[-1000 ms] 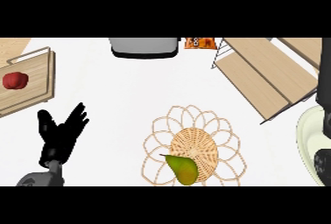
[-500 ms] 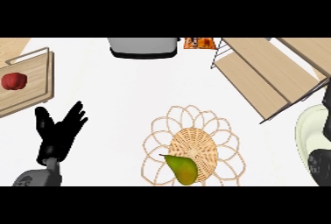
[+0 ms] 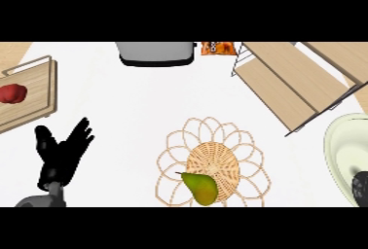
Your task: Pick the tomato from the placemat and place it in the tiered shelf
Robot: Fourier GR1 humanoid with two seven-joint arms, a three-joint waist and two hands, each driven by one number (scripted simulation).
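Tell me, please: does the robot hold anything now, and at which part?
Nothing is held. The left hand is open above the bare counter; the right hand is only partly in view.

No legible text anywhere. Small orange packet (image 3: 218,47) at the counter's far edge carries dark markings, too blurred to read.

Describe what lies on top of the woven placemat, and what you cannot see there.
A green-yellow pear lies on the woven placemat, near its lower edge. No tomato is on it. The weave under the pear is covered.
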